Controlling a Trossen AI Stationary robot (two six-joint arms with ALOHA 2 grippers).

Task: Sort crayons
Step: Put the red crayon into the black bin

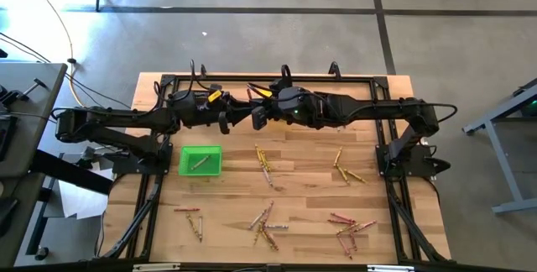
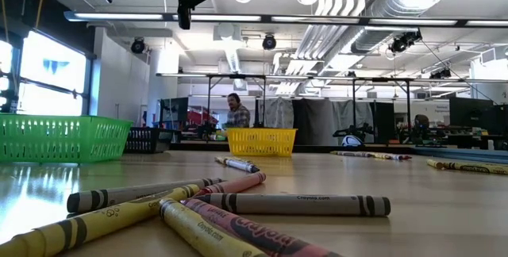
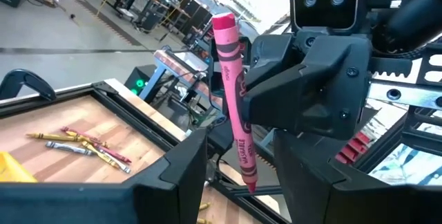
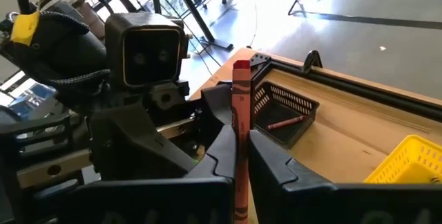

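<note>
Two claws meet over the table's far side with one red crayon [image 4: 240, 124] between them.

The right claw [image 4: 240, 182] is clamped on the crayon; its lower end is cut off. The left claw [image 3: 240, 182] stands wide around it, contact unclear. Loose crayons [image 1: 264, 226] lie scattered on the table [image 1: 302, 192]; the green bin [image 1: 200, 160] holds one, the black bin [image 4: 284, 113] another, and the yellow bin [image 4: 407, 160] is partly cropped.

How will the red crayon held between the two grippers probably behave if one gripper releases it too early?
The red crayon is a thin, straight stick, so it is probably stiff and light. The right gripper is shut on it near its middle, so it could pivot or slip. The crayons on the table look round, so a dropped one would likely roll. The left gripper stands open around it.
</note>
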